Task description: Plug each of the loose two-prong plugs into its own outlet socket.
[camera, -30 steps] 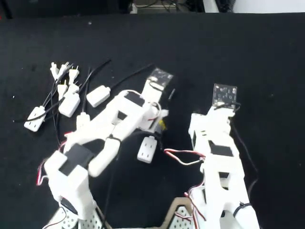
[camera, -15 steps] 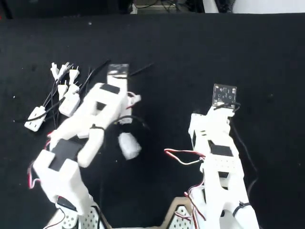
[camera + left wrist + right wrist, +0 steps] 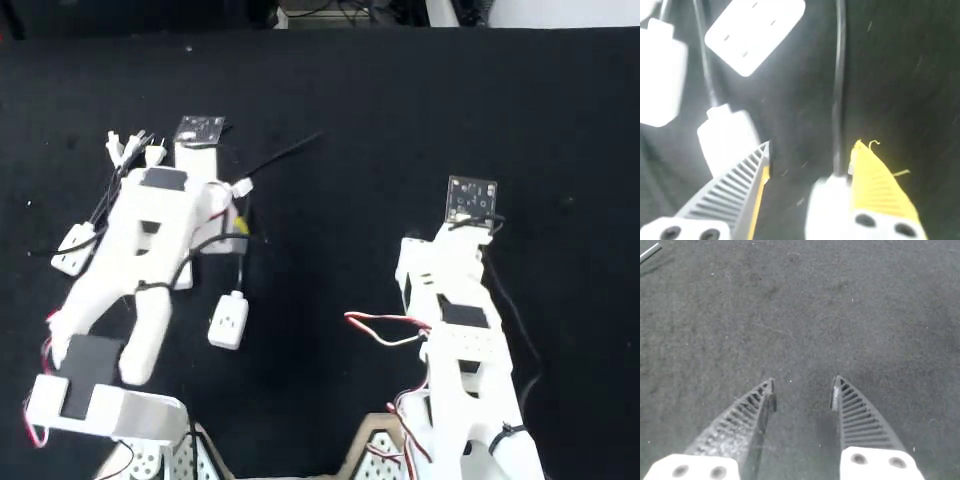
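My left gripper (image 3: 238, 228) (image 3: 812, 145) stands beside the pile of plugs and sockets at the table's left. It is part open around a white plug (image 3: 827, 205) that lies against the yellow-taped finger (image 3: 875, 180). The plug's black cable (image 3: 839, 75) runs away from it. In the high view a white outlet socket (image 3: 228, 321) lies just below the gripper on a short cable. Loose two-prong plugs (image 3: 130, 150) lie at the far left. More white sockets (image 3: 72, 250) (image 3: 755, 30) sit close by. My right gripper (image 3: 802, 390) is open over bare black table.
Black cables (image 3: 285, 152) trail from the pile toward the table's middle. The right arm (image 3: 450, 300) stands at the centre right with red and white wires (image 3: 385, 325) at its side. The table (image 3: 400, 100) is a black mat.
The left arm has swung left from the table's middle to the pile of plugs. The white socket on its cable went left with it. The right arm has kept still.
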Motion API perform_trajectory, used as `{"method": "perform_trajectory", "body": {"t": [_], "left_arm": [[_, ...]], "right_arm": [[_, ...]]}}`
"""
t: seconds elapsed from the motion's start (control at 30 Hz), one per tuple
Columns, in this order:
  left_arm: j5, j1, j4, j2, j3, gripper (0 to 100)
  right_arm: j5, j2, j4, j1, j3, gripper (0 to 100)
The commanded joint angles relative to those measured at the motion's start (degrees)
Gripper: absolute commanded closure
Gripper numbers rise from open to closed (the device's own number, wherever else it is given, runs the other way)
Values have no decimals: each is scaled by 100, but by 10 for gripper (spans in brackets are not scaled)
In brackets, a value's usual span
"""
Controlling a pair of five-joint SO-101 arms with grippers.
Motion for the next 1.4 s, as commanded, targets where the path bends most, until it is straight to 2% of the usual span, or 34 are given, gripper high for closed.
{"method": "perform_trajectory", "body": {"t": [0.0, 0.13, 0.27, 0.43, 0.53, 0.67, 0.77, 0.93, 1.03, 1.2, 1.27, 1.37], "left_arm": [[-1626, -286, 976, -484, 259, 740], [-2286, -796, 1178, -642, 681, 741], [-2549, -1156, 835, -800, 1209, 741], [-2505, -892, 273, -1266, 1982, 741], [-1908, -365, 18, -1670, 2264, 741], [-879, 716, -176, -2092, 2316, 741], [-255, 1455, -659, -2215, 2343, 741], [369, 1851, -1204, -2268, 2114, 740], [167, 1560, -905, -2268, 1877, 740], [-923, 857, -343, -2198, 1851, 740], [-1143, 848, -396, -2198, 2176, 740], [-949, 1112, -844, -2198, 2633, 739]], "right_arm": [[26, -180, -97, -44, -347, 828], [26, -180, -97, -53, -365, 828], [26, -180, -97, -53, -365, 828], [26, -180, -97, -53, -365, 828], [26, -180, -97, -53, -365, 828], [26, -180, -97, -53, -356, 828], [26, -180, -88, -35, -338, 828], [26, -180, -88, -18, -330, 828], [26, -180, -88, -9, -330, 828], [26, -180, -88, -9, -356, 828], [26, -189, -97, -9, -365, 828], [26, -189, -97, 0, -409, 828]]}}
